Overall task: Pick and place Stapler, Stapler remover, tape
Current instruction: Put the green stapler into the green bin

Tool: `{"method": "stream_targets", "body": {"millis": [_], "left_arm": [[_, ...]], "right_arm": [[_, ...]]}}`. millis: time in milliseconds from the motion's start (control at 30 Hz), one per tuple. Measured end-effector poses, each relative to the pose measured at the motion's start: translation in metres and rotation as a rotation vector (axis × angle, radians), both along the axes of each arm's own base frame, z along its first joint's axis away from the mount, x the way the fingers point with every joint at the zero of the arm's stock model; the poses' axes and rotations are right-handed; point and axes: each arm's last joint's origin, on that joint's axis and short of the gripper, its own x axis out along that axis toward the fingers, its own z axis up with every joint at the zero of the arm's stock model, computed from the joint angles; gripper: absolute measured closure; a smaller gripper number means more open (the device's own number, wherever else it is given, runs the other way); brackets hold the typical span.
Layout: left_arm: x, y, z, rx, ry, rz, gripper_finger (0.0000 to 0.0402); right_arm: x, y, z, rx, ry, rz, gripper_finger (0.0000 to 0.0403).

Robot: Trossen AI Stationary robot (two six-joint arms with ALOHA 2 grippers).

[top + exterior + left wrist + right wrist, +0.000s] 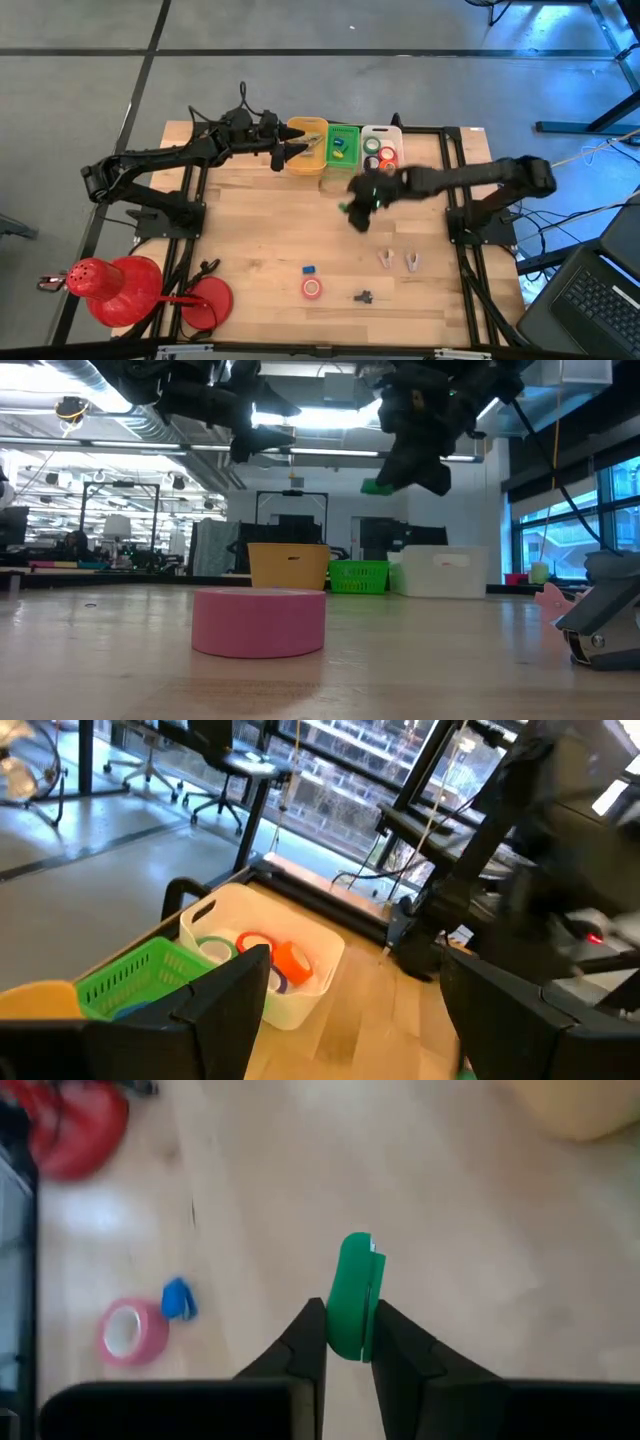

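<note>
The right gripper (348, 1342) is clamped on a small green object (354, 1295), probably a stapler, pinched upright between its two dark fingers. That grip reads clearly only in the right wrist view. From above, the right gripper (358, 210) shows just a speck of green over the middle of the wooden table (260, 240), and the low view shows the green piece (377, 486) lifted well clear of the tabletop.

The left gripper (290, 150) hangs with its jaws spread wide and empty, near the yellow bin (305, 132). Its wrist view looks into the white bin (310, 975), where an orange roll of tape (291, 960) lies among other rolls; the green basket (140, 975) sits just beside it.

A pink roll of tape (313, 288) lies on the near part of the table, with a small blue object (309, 270) just beside it. The low view shows this roll (259, 622) large in the foreground. No writing is readable anywhere.
</note>
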Motion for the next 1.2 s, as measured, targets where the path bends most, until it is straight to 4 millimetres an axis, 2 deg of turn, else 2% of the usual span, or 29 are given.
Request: {"method": "stream_targets", "body": {"millis": [133,400,600,700,867,1200], "left_arm": [[0.000,0.000,0.006,0.034,-0.055,0.000,0.0121],[0.000,0.001,0.018,0.102,-0.163,0.010,0.0121],[-0.001,0.001,0.022,0.123,-0.198,0.013,0.0121],[-0.001,0.001,0.023,0.127,-0.205,0.013,0.0121],[-0.001,0.001,0.023,0.130,-0.210,0.013,0.0121],[-0.001,0.001,0.023,0.130,-0.210,0.014,0.0121]], "right_arm": [[-0.009,-0.050,0.015,0.037,-0.010,-0.041,0.0351],[-0.005,-0.138,0.037,-0.131,0.049,-0.043,0.0351],[0.011,-0.193,0.033,-0.128,0.229,-0.004,0.0351],[0.026,-0.208,0.023,-0.105,0.312,0.057,0.0351],[0.044,-0.220,0.009,-0.085,0.381,0.122,0.0351],[0.056,-0.229,-0.043,-0.052,0.497,0.164,0.0351]]}}
